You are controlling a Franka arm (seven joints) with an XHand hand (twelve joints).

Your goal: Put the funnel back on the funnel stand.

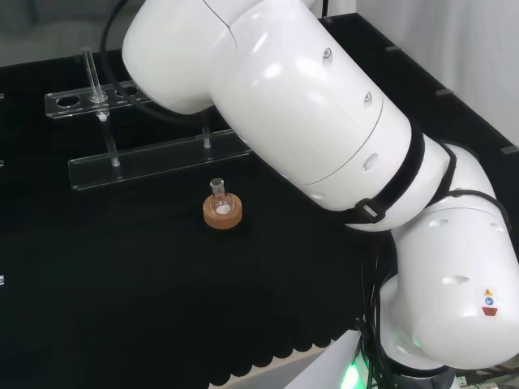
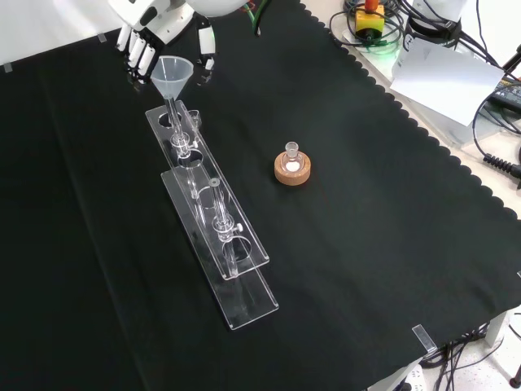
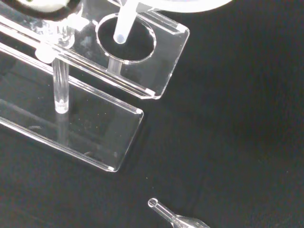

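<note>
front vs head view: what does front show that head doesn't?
Front alone: the robot hand at the view's top, above the funnel, whose cone sits above the stand's end hole, and cables past the cloth's edge. Head alone: the arm's big white links at the right, with the funnel hidden behind them. Both: the clear stand and the small flask on its cork ring.
</note>
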